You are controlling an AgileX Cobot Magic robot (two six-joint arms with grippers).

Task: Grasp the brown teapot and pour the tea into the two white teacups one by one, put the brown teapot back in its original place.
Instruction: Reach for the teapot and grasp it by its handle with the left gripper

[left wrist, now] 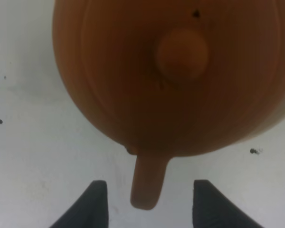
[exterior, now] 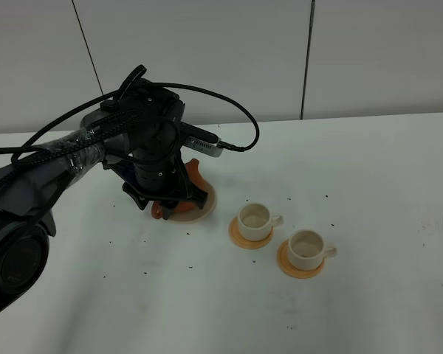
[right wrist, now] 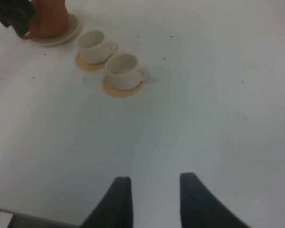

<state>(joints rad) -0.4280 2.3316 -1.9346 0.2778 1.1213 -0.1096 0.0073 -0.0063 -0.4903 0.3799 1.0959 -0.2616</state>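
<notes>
The brown teapot [exterior: 194, 174] sits on its pale saucer [exterior: 205, 209], mostly hidden under my left arm. My left gripper [exterior: 162, 207] is down at the teapot's near left side. In the left wrist view the teapot [left wrist: 171, 80] fills the frame, and its narrow handle [left wrist: 148, 183] sticks out between my open fingers [left wrist: 92, 206], which do not touch it. The two white teacups [exterior: 254, 218] [exterior: 306, 247] stand on orange coasters to the right. My right gripper [right wrist: 152, 183] is open and empty over bare table, far from the cups [right wrist: 92, 43] [right wrist: 123, 69] and the teapot [right wrist: 48, 19].
Each cup sits on a flat orange coaster [exterior: 238, 237] [exterior: 286, 265]. The white table [exterior: 369, 184] has small dark specks. A cable loops off my left arm above the teapot [exterior: 236, 110]. A pale wall rises behind the table.
</notes>
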